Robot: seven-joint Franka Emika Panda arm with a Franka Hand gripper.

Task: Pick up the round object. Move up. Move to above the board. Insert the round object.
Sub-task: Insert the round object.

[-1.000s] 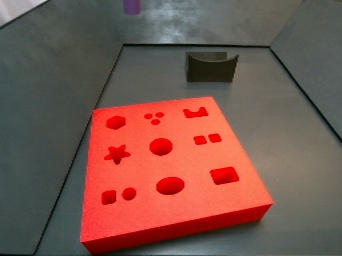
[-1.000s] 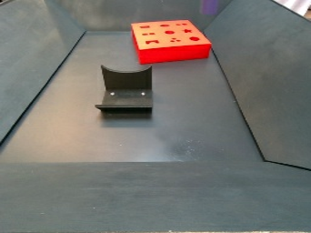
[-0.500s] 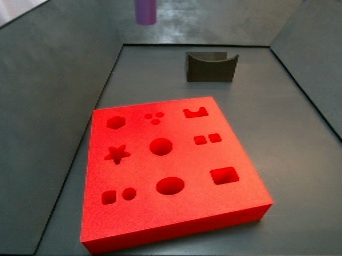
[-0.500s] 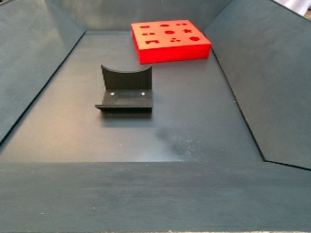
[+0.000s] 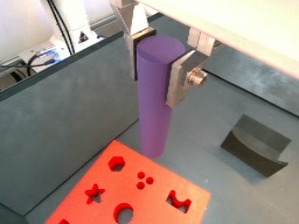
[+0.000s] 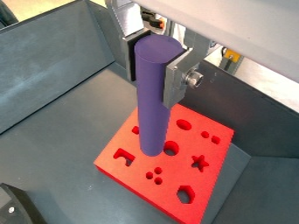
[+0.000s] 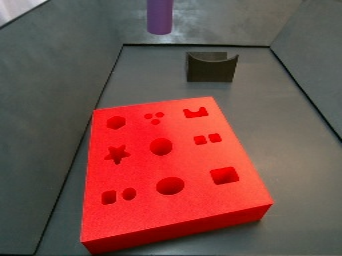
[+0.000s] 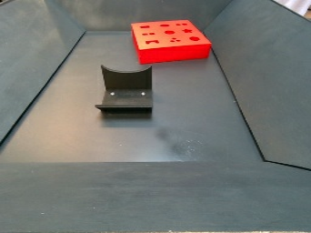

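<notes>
My gripper (image 5: 160, 57) is shut on the round object (image 5: 156, 96), a tall purple cylinder peg, clamped near its upper end between the silver fingers (image 5: 181, 79). The peg hangs upright, high above the floor. Both wrist views show this, with the gripper (image 6: 156, 61) and the peg (image 6: 152, 96) over the red board (image 6: 176, 162). The board (image 5: 135, 188) lies flat with its cut-out holes facing up. In a side view only the peg's lower end (image 7: 159, 15) shows, above and behind the board (image 7: 167, 170). The gripper is out of view in both side views.
The dark fixture (image 7: 210, 66) stands on the grey floor behind the board, and it also shows in the wrist views (image 5: 260, 144). In a side view it (image 8: 124, 89) stands apart from the board (image 8: 170, 41). Sloped grey walls surround the floor.
In the side view the peg's lower end has moved to the right and more of it shows. The board and the fixture have not moved.
</notes>
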